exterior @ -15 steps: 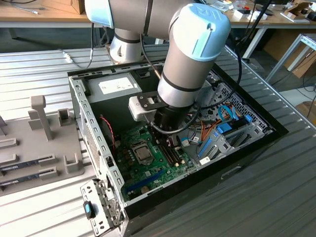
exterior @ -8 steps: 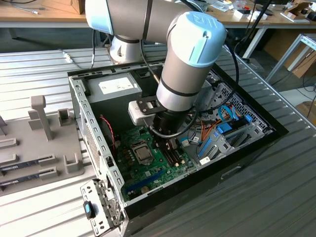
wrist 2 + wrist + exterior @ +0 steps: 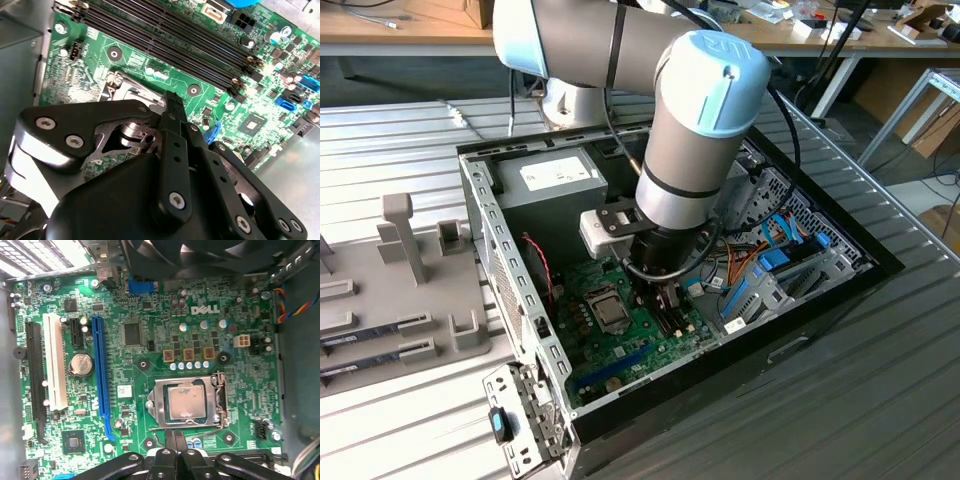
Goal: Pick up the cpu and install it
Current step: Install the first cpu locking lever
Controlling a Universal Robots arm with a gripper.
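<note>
Hanging inside the open computer case, the gripper has its fingers pressed together, holding nothing. Just beside their tips, the cpu lies flat in its socket on the green motherboard, lower centre of the first wrist view.

The cpu, a silvery square chip, lies flat, seated in the motherboard socket.

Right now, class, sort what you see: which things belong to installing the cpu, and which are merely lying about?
Job in hand:
cpu, in its socket
pincer, beside the socket
motherboard

Lying about:
power-supply box
grey rack
coin battery
</note>
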